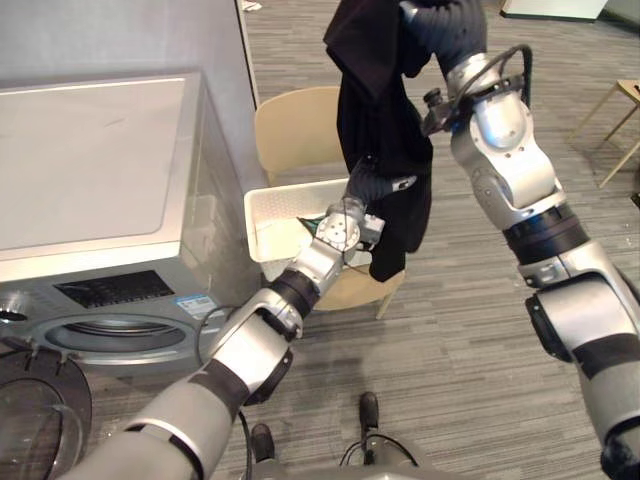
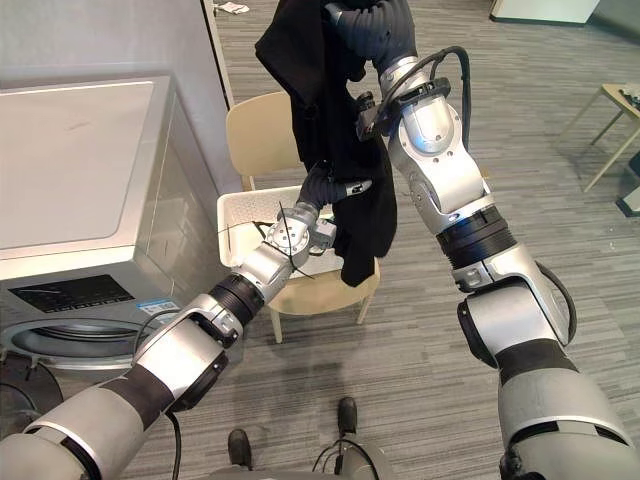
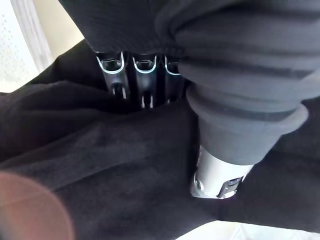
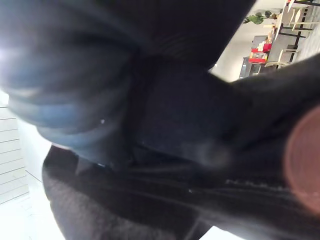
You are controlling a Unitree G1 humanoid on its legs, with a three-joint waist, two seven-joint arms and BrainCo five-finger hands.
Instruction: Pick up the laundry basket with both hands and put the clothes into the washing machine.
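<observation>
Left eye view: the black garment (image 1: 385, 120) hangs full length from the right hand (image 1: 445, 25), raised high above the laundry basket (image 1: 262, 215). The basket sits on a pale chair (image 1: 295, 125) just beside the washing machine (image 1: 100, 150). The left hand (image 1: 378, 185) meets the cloth lower down, above the basket's far rim. The machine's round door (image 1: 40, 410) stands open, well below and to the left of the garment.

Right eye view: the hem dangles past the chair seat, clear of the floor. The step in hand looks like carrying this piece to the drum. To do it well, the loose lower half should be gathered first, so nothing drags over the basket rim or catches on the chair.

Left wrist view: the left hand presses into a dark fold with its thumb (image 3: 217, 177) lying apart on the cloth. Its fingers run out of sight into the fold, so I cannot tell whether they pinch it.

Right wrist view: dark cloth lies against the right hand. I cannot tell how it grips, so a slow swing leftward and down seems wise. The bunched end should go into the drum first.
</observation>
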